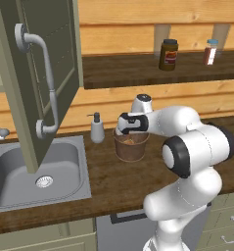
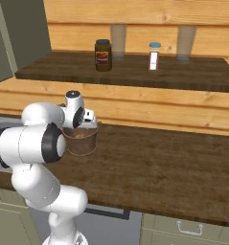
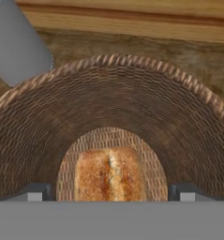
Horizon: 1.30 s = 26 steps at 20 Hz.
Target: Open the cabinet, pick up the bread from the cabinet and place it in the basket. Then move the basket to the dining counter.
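Gripper: the gripper (image 3: 111, 193) stands just above the mouth of the basket and points down into it. The two fingertips (image 3: 34, 192) are wide apart, one on each side of the bread, and they do not touch it. Nothing is held.
Bread: the bread (image 3: 109, 174) lies on the bottom of the basket, in the middle, between the two tips.
Basket: the basket (image 1: 131, 146) stands upright on the dark wooden counter (image 1: 118, 184), just right of the soap bottle (image 1: 97, 128) and right of the sink (image 1: 33, 174). In the right base view the basket (image 2: 82, 139) is partly hidden behind the arm.
Cabinet: the cabinet (image 1: 45, 73) has its door swung open, and the door hangs over the sink. The long curved handle (image 1: 46, 81) is on the side that faces the camera.
Shelf: a dark jar (image 2: 103, 55) and a small bottle with a blue cap (image 2: 154, 56) stand on the wooden shelf (image 2: 135, 72) above the counter, well apart from the basket.
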Available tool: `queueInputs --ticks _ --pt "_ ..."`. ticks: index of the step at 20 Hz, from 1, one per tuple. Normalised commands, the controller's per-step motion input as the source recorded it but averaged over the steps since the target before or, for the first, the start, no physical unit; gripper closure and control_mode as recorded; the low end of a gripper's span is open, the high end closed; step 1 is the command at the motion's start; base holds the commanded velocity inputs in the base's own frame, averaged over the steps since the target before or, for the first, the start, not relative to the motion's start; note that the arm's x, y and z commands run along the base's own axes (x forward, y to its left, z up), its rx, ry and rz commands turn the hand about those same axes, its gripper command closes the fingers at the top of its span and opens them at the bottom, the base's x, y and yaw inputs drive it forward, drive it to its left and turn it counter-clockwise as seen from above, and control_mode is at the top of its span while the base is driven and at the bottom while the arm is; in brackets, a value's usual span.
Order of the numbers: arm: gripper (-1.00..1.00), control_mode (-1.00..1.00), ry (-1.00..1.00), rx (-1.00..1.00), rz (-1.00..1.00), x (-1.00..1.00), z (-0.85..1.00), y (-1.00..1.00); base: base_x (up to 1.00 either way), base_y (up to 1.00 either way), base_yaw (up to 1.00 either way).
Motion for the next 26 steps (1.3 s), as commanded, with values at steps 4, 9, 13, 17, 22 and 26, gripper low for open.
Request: queueInputs --ticks 4,9,13,17,22,26 --pt "-1.00 -1.00 -0.01 0.00 0.00 0.00 0.06 0.00 0.00 0.00 0.00" --pt "-1.00 -1.00 -0.05 0.00 -0.05 -0.13 0.35 0.00 0.00 0.00 0.00" --pt "-1.00 -1.00 -0.21 0.00 -0.01 -0.32 0.30 0.00 0.00 0.00 0.00" --pt "-1.00 -1.00 -0.23 0.00 -0.03 -0.25 0.10 0.00 0.00 0.00 0.00" --pt "-1.00 -1.00 -0.10 0.00 -0.16 -0.32 0.23 -0.03 0.00 0.00 0.00" --pt "-1.00 -1.00 -0.06 0.00 -0.25 -0.44 0.31 -0.13 0.00 0.00 0.00"
